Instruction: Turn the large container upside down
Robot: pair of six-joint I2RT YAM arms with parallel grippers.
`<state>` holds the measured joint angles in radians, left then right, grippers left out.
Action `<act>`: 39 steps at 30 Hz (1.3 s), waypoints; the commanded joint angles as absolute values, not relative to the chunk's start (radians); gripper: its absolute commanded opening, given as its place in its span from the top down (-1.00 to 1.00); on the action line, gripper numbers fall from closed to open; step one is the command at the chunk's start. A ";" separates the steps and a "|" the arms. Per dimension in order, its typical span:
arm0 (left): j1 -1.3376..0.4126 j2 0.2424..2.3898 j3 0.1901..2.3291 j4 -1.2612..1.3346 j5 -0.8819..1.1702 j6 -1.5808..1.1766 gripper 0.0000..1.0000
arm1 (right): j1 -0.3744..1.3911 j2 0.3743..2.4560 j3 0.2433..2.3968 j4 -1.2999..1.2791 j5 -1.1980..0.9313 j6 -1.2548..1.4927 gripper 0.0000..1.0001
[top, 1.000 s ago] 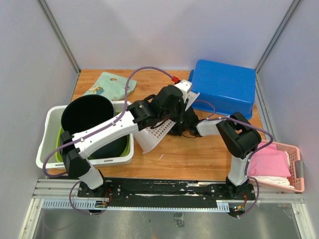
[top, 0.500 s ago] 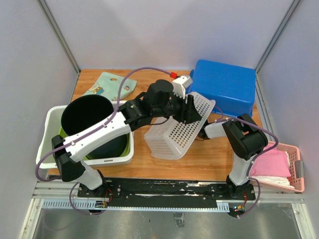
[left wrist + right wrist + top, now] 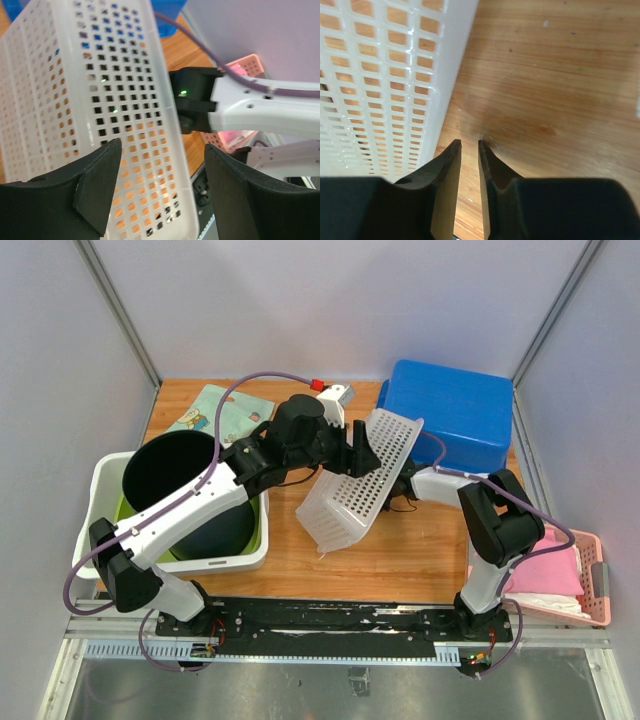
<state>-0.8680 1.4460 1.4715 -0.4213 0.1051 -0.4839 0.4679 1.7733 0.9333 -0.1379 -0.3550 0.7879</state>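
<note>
The large container is a white perforated basket [image 3: 360,480]. It stands tilted on its long side in the middle of the table, open side toward the right arm. My left gripper [image 3: 357,454] is at its upper wall. In the left wrist view the left gripper [image 3: 162,145] is open, its fingers wide apart and touching nothing, with the basket wall [image 3: 100,100] just beyond them. My right gripper [image 3: 400,502] is low beside the basket and mostly hidden by it. In the right wrist view the right gripper [image 3: 469,142] is open by a narrow gap over bare wood, with the basket [image 3: 385,75] to its left.
An overturned blue tub [image 3: 450,415] sits behind the basket at the back right. A white bin [image 3: 95,510] on the left holds a green tub and a black bucket [image 3: 180,475]. A pink basket [image 3: 590,540] with pink cloth is at the right edge. A patterned cloth [image 3: 215,410] lies at the back left.
The basket has swung up from a low tilt to stand steeply on its side. My left gripper opened wide and let go of it. My right jaws parted slightly.
</note>
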 commanded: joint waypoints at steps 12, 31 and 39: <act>-0.811 1.420 1.385 -0.412 0.099 -0.443 -0.44 | 0.451 1.619 0.855 -0.716 0.042 0.467 0.41; -0.726 1.339 1.253 -0.311 0.273 -0.520 -0.45 | 0.442 0.957 1.027 -0.688 -0.030 0.762 -0.10; -0.717 1.299 1.229 -0.285 0.302 -0.536 -0.45 | 0.443 0.986 0.998 -0.407 -0.135 1.060 -0.15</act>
